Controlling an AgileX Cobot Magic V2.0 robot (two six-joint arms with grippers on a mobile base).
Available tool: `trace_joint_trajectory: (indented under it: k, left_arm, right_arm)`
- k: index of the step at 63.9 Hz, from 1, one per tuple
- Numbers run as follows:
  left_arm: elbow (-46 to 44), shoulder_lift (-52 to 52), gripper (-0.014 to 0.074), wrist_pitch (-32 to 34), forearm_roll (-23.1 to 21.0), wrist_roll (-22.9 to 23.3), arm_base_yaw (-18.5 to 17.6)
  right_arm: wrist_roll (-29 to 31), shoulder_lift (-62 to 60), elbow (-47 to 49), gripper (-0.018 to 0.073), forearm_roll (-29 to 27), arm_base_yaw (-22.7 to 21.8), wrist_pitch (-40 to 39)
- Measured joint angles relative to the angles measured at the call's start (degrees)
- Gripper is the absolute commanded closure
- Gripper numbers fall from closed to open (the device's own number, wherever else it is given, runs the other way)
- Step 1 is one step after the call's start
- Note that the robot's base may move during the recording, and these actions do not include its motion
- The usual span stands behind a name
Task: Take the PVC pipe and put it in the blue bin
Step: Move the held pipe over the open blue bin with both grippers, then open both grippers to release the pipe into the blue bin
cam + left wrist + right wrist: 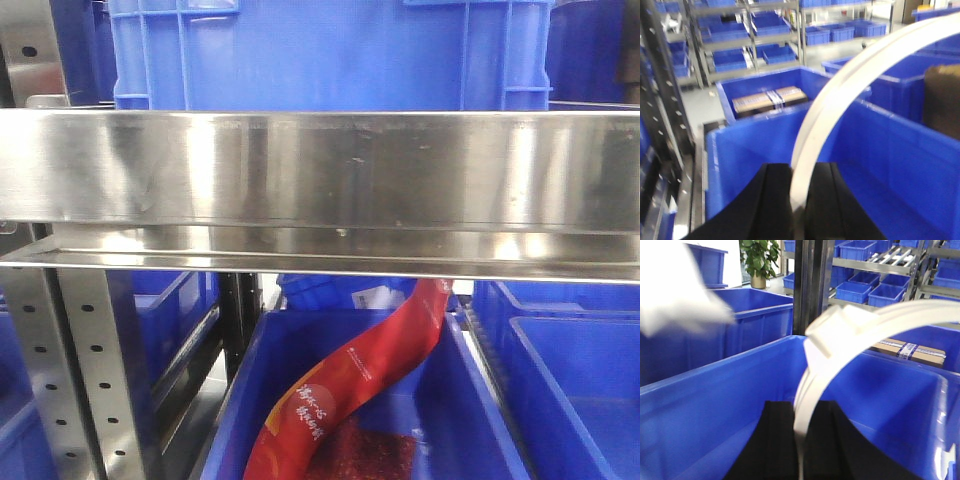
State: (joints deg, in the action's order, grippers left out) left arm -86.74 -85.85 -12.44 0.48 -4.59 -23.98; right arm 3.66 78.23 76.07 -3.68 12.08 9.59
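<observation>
A white curved PVC pipe [850, 85] rises from between the black fingers of my left gripper [799, 172], which is shut on it, and arcs up to the right over a blue bin [740, 150]. In the right wrist view the same pipe [840, 340], with a coupling at its bend, runs out of my right gripper [801, 415], also shut on it, above the blue bin [715, 390]. Neither gripper nor the pipe shows in the front view, where a steel shelf beam [320, 170] blocks most of the sight.
Below the beam a blue bin [250, 370] holds a red bag [350, 385]. More blue bins [570, 380] sit to the right and on racks [755, 35]. A neighbouring bin holds a taped cardboard box [767, 100]. A potted plant [759, 260] stands far back.
</observation>
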Motion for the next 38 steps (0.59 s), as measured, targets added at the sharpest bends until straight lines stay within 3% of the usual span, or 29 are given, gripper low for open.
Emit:
trace_joint_trajectory:
  k: [7,12,28,38]
  left_arm:
    - [-1.38,-3.95,0.0703,0.35,0.0,0.0,0.0]
    - [-1.39,-5.44,0.0666,0.48,-0.48,0.0,0.0]
    - [-1.61,-6.3,0.0321,1.16,-1.04,0.0,0.0]
    - [-1.61,-6.3,0.0244,1.41,-1.24,0.0,0.0]
  right_arm:
    - [0.0,3.5,1.44,0.0713,0.0,0.21,0.0]
    - [0.0,4.83,1.47,0.0641,0.0,0.62,0.73]
    - [0.12,5.63,1.58,0.0227,0.0,1.23,3.54]
    - [0.12,5.63,1.57,0.0167,0.0,1.23,3.77]
